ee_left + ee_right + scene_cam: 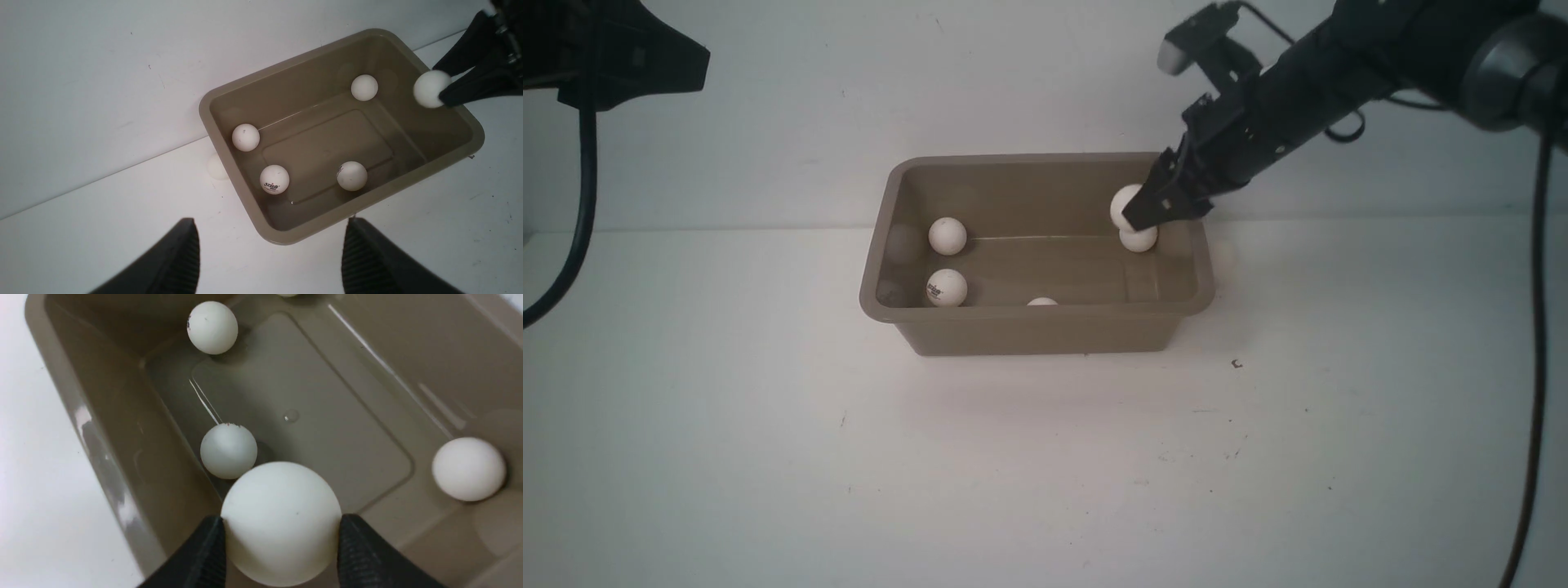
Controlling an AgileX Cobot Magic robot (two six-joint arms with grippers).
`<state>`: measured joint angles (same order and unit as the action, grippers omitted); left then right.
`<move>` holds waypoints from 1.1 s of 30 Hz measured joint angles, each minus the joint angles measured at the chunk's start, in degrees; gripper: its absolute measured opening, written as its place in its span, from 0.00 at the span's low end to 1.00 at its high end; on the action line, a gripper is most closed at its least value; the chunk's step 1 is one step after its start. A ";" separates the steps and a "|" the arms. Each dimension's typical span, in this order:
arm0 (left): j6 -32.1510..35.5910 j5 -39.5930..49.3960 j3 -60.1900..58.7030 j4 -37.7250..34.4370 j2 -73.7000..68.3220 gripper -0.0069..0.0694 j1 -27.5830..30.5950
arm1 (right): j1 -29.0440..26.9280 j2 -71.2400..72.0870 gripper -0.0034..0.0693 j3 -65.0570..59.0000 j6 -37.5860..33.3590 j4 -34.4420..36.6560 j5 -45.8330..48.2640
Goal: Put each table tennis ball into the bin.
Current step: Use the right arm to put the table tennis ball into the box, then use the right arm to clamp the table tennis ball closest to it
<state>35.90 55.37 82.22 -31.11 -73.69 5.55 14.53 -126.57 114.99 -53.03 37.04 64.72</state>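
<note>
Right wrist view: right gripper (282,539) clamped on table tennis ball (281,514) across widest part, above bin (102,457) interior. Other balls (274,179) on floor beneath. Ball judged light, smooth, bouncy; low release advised. Jaws of left gripper (269,249) apart, empty, outside bin.

Bin (1045,331): smooth taupe plastic, glossy inner walls; table tennis balls (947,287): matt white, smooth; counter (1013,474): matt white, faintly scuffed; left tool (270,223) pads (359,253): black, ribbed.

Prob robot lab bench: white tabletop (1045,490), plain white wall (849,90), loose black cables (585,180)
</note>
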 joint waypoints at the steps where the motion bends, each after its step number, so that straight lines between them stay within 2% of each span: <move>1: 0.00 0.00 0.00 0.00 0.00 0.65 0.00 | 0.00 -0.92 0.49 0.00 -0.19 0.27 -0.34; 5: 0.00 0.00 0.00 0.00 0.00 0.65 0.00 | 0.00 -3.85 0.52 0.00 -1.61 0.94 -1.21; 10: 0.00 0.00 0.00 0.00 0.00 0.65 0.00 | 0.00 -3.97 0.75 0.00 -4.28 4.62 -5.95; 12: 0.00 0.00 0.00 0.00 0.00 0.65 0.00 | -0.06 -2.55 0.78 0.00 -4.72 5.57 -8.02; 20: 0.00 0.00 0.00 0.00 0.00 0.65 0.00 | -3.13 3.56 0.80 0.00 -5.15 7.39 -9.76; 23: 0.00 0.00 0.00 0.00 0.00 0.65 0.00 | -6.47 5.73 0.80 0.00 -6.66 7.74 -7.93; 29: 0.00 0.00 0.00 0.00 0.00 0.65 0.00 | -12.69 6.82 0.80 0.00 -15.96 9.85 0.23; 33: 0.00 0.00 0.00 0.00 0.00 0.65 0.00 | -16.95 6.82 0.80 0.00 -24.11 13.65 5.50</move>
<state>35.90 55.37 82.22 -31.11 -73.69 5.55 -2.43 -119.75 114.99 -77.14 50.70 70.22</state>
